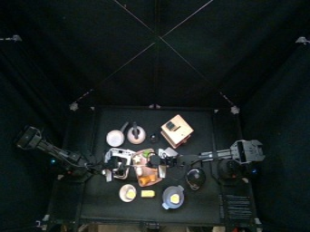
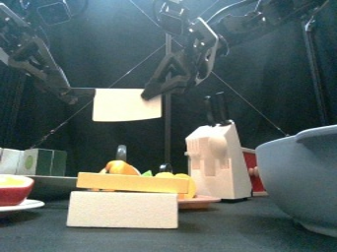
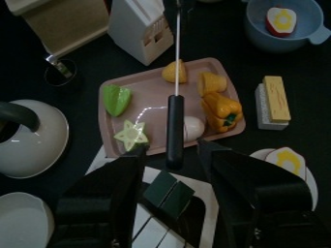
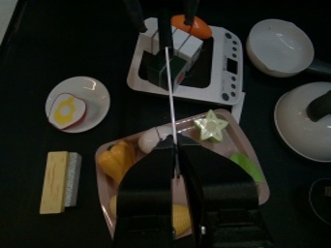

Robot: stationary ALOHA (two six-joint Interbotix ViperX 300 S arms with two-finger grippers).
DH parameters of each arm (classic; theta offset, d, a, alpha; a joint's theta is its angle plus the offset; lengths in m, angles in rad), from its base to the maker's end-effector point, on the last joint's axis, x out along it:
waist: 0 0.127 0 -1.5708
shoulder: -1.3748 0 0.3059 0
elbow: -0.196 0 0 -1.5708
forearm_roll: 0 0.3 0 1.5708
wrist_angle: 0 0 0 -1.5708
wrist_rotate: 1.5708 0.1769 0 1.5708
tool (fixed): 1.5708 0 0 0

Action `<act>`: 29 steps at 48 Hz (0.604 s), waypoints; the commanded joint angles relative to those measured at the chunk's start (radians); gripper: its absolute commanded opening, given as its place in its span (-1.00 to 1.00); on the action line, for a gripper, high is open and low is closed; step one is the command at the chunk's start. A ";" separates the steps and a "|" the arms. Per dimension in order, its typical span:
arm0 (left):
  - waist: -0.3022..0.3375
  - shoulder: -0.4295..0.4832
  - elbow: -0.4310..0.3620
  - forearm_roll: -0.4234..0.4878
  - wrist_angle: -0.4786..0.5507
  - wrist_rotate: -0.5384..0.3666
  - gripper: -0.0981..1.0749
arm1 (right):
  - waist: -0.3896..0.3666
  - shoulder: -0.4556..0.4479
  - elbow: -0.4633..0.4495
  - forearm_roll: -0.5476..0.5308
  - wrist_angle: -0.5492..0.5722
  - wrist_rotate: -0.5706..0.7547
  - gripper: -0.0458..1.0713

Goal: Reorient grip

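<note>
A knife with a broad white blade (image 2: 128,104) and a black handle (image 3: 172,131) hangs in the air over the pink tray (image 3: 149,97) of toy food. My right gripper (image 4: 177,172) is shut on the blade's far end, seen in the front view as the jaws (image 2: 161,84) on the blade. In the left wrist view the blade shows edge-on. My left gripper (image 3: 172,161) stands open at the handle's free end, its jaws on either side without touching it.
A white knife block (image 2: 218,162) stands behind the tray, and a grey-blue bowl (image 2: 305,187) is at the front right. A yellow butter stick (image 3: 272,102), a small plate with half an apple (image 4: 72,105) and a black-and-white pot (image 3: 26,136) surround the tray.
</note>
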State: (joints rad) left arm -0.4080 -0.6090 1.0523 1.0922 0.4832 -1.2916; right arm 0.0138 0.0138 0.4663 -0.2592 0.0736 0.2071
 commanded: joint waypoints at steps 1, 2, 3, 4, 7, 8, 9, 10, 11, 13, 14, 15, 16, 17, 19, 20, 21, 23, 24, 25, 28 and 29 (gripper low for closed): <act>0.012 0.000 -0.011 0.008 -0.031 0.002 0.34 | 0.002 -0.015 -0.017 -0.003 -0.009 0.002 -0.33; 0.015 0.000 -0.011 0.009 -0.038 0.002 0.33 | 0.002 -0.014 -0.018 -0.003 -0.009 0.002 -0.33; 0.020 0.000 -0.011 0.009 -0.044 0.002 0.31 | 0.002 -0.014 -0.018 -0.003 -0.009 0.002 -0.33; 0.025 0.000 -0.011 0.009 -0.055 0.002 0.30 | 0.002 -0.012 -0.018 -0.003 -0.009 0.002 -0.33; 0.038 0.000 -0.011 0.009 -0.081 0.003 0.26 | 0.002 -0.009 -0.020 -0.003 -0.009 0.002 -0.33; 0.041 0.000 -0.009 0.011 -0.087 0.003 0.26 | 0.002 -0.008 -0.020 -0.003 -0.009 0.002 -0.33; 0.046 0.000 -0.009 0.011 -0.094 0.003 0.26 | 0.002 -0.008 -0.020 -0.003 -0.009 0.002 -0.33; 0.052 0.000 -0.009 0.011 -0.098 0.005 0.26 | 0.002 -0.008 -0.020 -0.005 -0.009 0.002 -0.33; 0.060 0.000 -0.008 0.012 -0.104 0.003 0.25 | 0.002 -0.008 -0.020 -0.003 -0.009 0.002 -0.33; 0.071 0.000 -0.005 0.012 -0.109 0.003 0.25 | 0.002 -0.008 -0.020 -0.005 -0.009 0.002 -0.33; 0.075 0.000 -0.003 0.012 -0.109 0.003 0.25 | 0.002 -0.006 -0.021 -0.003 -0.009 0.002 -0.33; 0.078 0.002 0.000 0.014 -0.110 0.003 0.25 | 0.002 -0.006 -0.021 -0.003 -0.009 0.002 -0.33; 0.083 0.002 0.002 0.012 -0.110 0.003 0.25 | 0.002 -0.008 -0.021 -0.003 -0.009 0.002 -0.33; 0.087 0.002 0.005 0.012 -0.112 0.003 0.24 | 0.002 -0.006 -0.021 -0.005 -0.009 0.002 -0.33; 0.092 0.000 0.008 0.012 -0.114 0.003 0.23 | 0.002 -0.008 -0.021 -0.005 -0.009 0.002 -0.33; 0.094 0.000 0.009 0.012 -0.114 0.003 0.21 | 0.002 -0.006 -0.021 -0.003 -0.008 0.002 -0.33; 0.095 0.002 0.011 0.012 -0.114 0.003 0.19 | 0.002 -0.006 -0.021 -0.003 -0.009 0.002 -0.33; 0.095 0.000 0.012 0.012 -0.114 0.003 0.15 | 0.002 -0.008 -0.021 -0.003 -0.009 0.002 -0.33; 0.097 0.000 0.012 0.012 -0.114 0.003 0.11 | 0.002 -0.006 -0.021 -0.005 -0.009 0.002 -0.33; 0.095 0.002 0.012 0.014 -0.115 0.003 0.08 | 0.002 -0.008 -0.021 -0.003 -0.009 0.002 -0.33; 0.095 0.000 0.012 0.012 -0.120 0.003 -0.02 | 0.002 -0.006 -0.021 -0.005 -0.009 0.002 -0.33; 0.095 0.000 0.012 0.012 -0.123 0.003 -0.04 | 0.002 -0.005 -0.021 -0.005 -0.009 0.002 -0.33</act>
State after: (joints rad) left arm -0.3160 -0.6075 1.0769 1.0999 0.3697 -1.2885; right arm 0.0169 0.0261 0.4679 -0.2623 0.0736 0.2102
